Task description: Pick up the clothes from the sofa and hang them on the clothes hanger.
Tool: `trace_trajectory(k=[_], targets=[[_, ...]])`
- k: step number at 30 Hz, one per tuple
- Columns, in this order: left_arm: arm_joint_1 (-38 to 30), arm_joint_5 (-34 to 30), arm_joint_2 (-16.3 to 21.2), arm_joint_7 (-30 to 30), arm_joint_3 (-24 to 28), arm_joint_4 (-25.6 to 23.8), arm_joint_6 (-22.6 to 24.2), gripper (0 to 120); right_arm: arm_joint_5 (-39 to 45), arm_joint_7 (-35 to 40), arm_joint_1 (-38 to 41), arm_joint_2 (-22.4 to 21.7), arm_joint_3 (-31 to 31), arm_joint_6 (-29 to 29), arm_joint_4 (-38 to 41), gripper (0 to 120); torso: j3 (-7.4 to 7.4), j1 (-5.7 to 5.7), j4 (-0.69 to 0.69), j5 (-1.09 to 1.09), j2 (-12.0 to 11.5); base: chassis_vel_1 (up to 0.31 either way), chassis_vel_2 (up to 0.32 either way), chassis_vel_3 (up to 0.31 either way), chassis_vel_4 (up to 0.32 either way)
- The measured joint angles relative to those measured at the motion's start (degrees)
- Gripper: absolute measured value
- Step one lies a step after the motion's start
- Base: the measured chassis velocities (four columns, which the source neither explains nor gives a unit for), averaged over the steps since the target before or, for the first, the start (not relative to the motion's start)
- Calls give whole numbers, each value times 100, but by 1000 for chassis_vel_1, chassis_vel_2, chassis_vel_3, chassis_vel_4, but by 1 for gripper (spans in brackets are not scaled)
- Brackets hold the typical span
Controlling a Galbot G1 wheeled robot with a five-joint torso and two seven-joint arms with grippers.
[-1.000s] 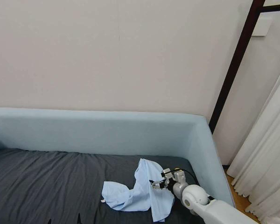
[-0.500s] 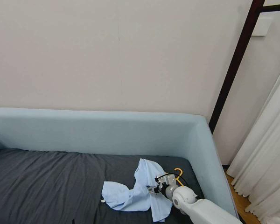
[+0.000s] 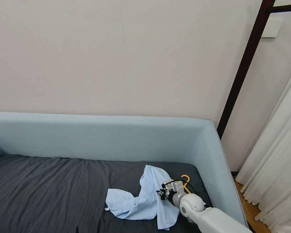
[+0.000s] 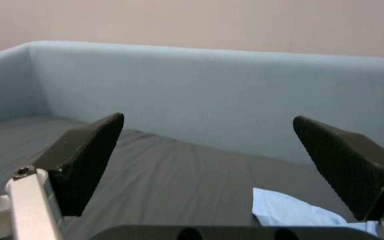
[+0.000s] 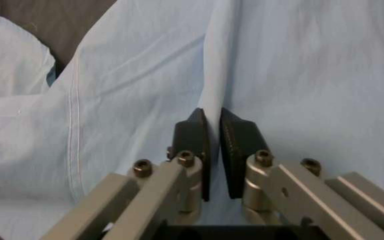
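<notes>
**Right claw (image 3: 161, 192) pinches a light blue shirt (image 3: 144, 200) on the sofa (image 3: 97, 137)**

We see a pale blue sofa with a dark grey seat cushion (image 3: 48, 187) standing against a plain wall. The light blue shirt lies crumpled on the seat near the sofa's right end, close to the side wall. The robot's right arm reaches in from the lower right of the head view. Its claw rests on the shirt's right part. In the right wrist view, the two black fingers (image 5: 193, 135) are closed almost together, clamping a raised fold of the cloth between them. A yellow hanger hook (image 3: 185, 178) pokes out just beside the claw, on the seat. The left claw (image 4: 207, 120) hangs over the seat facing the backrest, with its fingers spread wide apart and nothing between them. A dark pole (image 3: 242, 68) and white curtain (image 3: 281, 165) stand to the right of the sofa.
</notes>
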Motion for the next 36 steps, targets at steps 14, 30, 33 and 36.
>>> trace_trajectory(k=[14,30,33,36], targets=[[-197,-70,-37,-29,42,80,15,100,651,463,30,-657,289,482,1666,0,0,0,-1,0,0,0,0,0,0],[-323,-114,41,-39,71,115,25,100,1918,1345,2307,-852,503,215,2834,0,0,0,-1,-1,0,0,0,0,0],[-333,-136,44,-43,71,123,24,100,2114,1416,2681,-782,452,215,2839,0,1,0,0,0,0,0,0,0,0],[-355,-161,39,-43,73,132,25,100,2357,1516,3095,-719,416,211,2908,0,0,0,1,-1,0,0,0,0,0]])
